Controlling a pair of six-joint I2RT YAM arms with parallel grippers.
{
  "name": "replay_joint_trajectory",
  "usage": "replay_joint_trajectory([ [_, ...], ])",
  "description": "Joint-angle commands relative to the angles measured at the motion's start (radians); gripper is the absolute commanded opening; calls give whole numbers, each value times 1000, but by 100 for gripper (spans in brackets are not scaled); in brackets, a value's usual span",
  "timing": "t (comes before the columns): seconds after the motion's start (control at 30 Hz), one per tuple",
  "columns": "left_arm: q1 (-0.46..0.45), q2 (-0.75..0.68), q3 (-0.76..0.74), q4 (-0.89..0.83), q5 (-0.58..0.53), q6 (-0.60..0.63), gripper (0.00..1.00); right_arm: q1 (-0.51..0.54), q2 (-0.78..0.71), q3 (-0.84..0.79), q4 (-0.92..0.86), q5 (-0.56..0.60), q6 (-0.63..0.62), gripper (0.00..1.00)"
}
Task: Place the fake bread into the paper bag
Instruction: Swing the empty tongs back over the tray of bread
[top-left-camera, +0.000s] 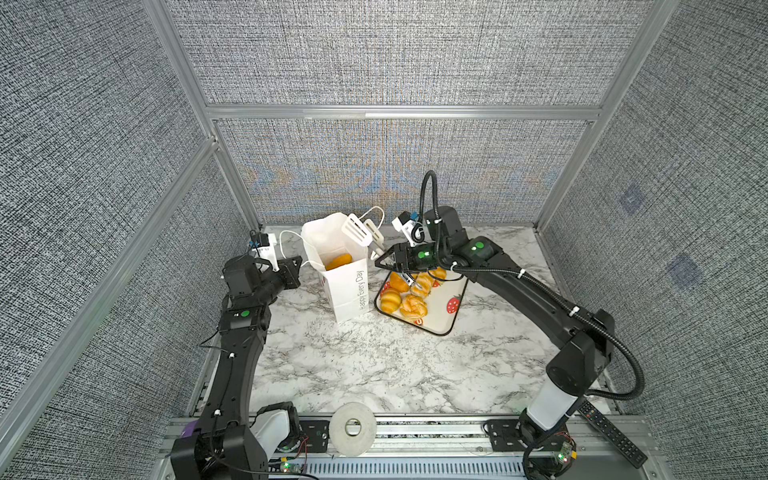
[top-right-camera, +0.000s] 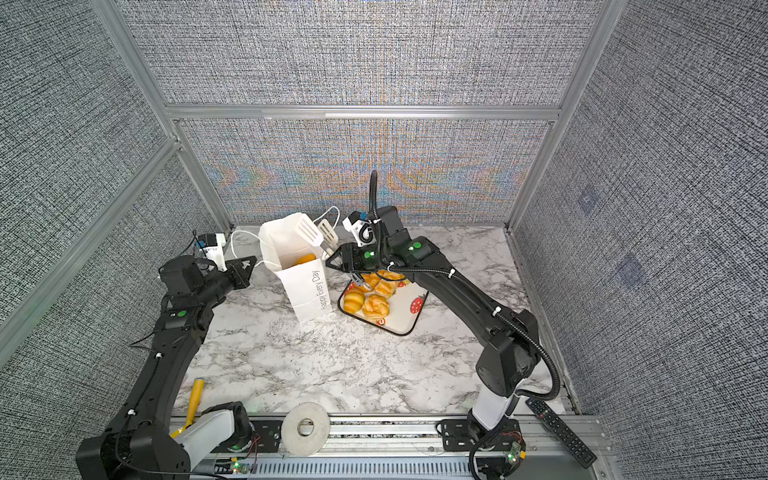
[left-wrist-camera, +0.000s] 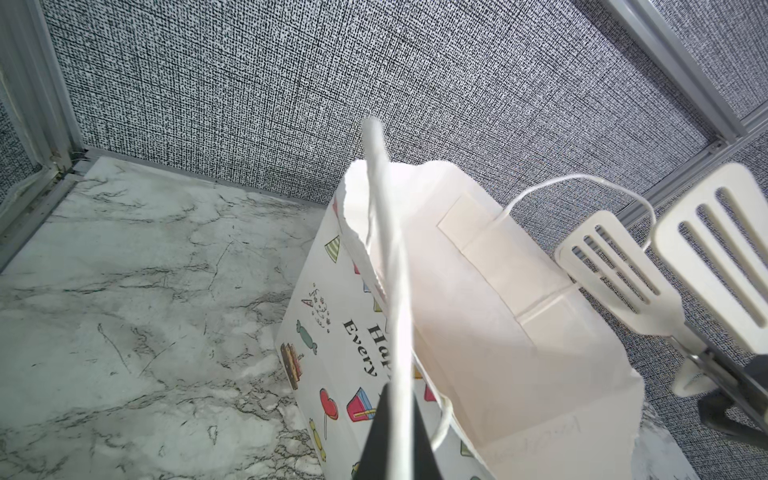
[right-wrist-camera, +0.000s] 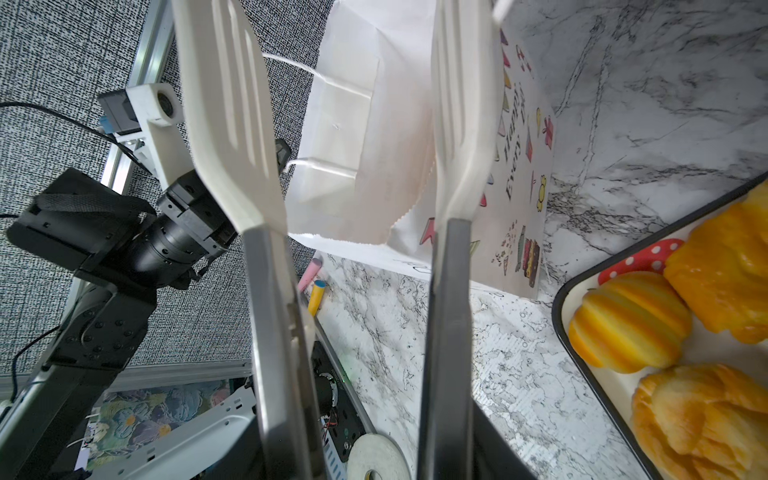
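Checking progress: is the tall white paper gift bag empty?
Not empty: a golden-orange toy pastry shows inside the white paper bag.

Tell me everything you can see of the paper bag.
The paper bag is tall, white, of thin paper, standing upright and open on the marble table beside the tray. Grey "Happy Every Day" lettering runs down one narrow side; the left wrist view shows coloured party drawings on a wide side. One orange bread lies inside. The shut left pincer pinches one cord handle; the other handle loops free. Open tongs hover at its mouth; whether they touch is unclear.
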Motion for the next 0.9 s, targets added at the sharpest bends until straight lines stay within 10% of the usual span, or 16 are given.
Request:
replay_joint_trajectory([
  [0.0,0,-1,-1,18,6,5,0,0,-20,-1,19,-6,-5,51],
  [0.87,0,1,-1,19,8,5,0,-85,-170,-40,-56,30,-44,51],
])
